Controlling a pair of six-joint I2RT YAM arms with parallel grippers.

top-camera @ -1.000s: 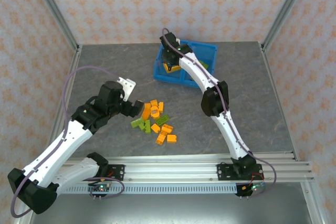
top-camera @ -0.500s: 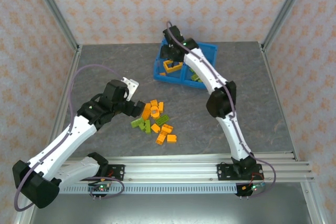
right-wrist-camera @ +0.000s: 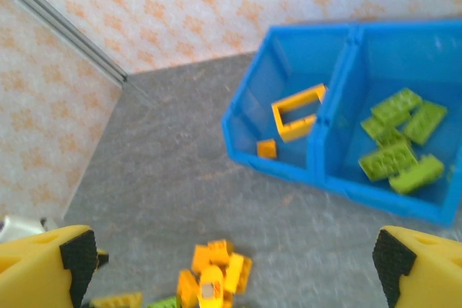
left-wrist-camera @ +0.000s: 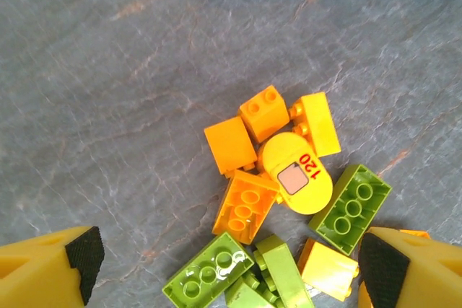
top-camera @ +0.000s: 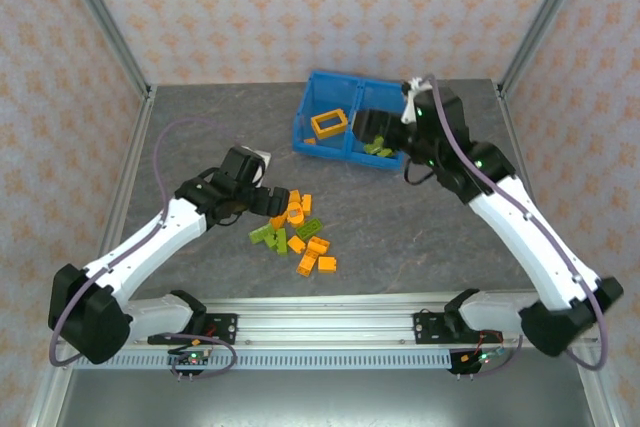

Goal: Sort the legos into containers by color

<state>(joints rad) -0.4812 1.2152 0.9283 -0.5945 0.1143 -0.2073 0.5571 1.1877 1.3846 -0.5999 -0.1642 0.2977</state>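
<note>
The right wrist view is coming out blurred, and the heap of orange and lime green studded plastic bricks (right-wrist-camera: 213,279) is being cut off there by the lower edge, so the bricks are hard to count. In the left wrist view the lowest bricks are also running out of the picture, and one orange brick is showing only a corner behind a black pad (left-wrist-camera: 379,265). From above, the dark end of the right arm is covering a part of the translucent blue plastic bin (top-camera: 308,144).

The left gripper (left-wrist-camera: 231,266) is hanging over the heap on the grey marbled table (left-wrist-camera: 108,70) with its jaws standing wide apart. Several bricks and a round orange piece with the red number 120 (left-wrist-camera: 294,174) are lying between them, but nothing is being grasped. The pads are not touching the table. The right gripper (right-wrist-camera: 234,261) is also spread wide and is holding nothing.

In the bin, the flat orange rectangular frame (right-wrist-camera: 298,111) and a small orange brick (right-wrist-camera: 266,148) are lying in the left compartment. The lime green bricks (right-wrist-camera: 397,142) are lying in the right compartment, on the other side of the middle wall.
</note>
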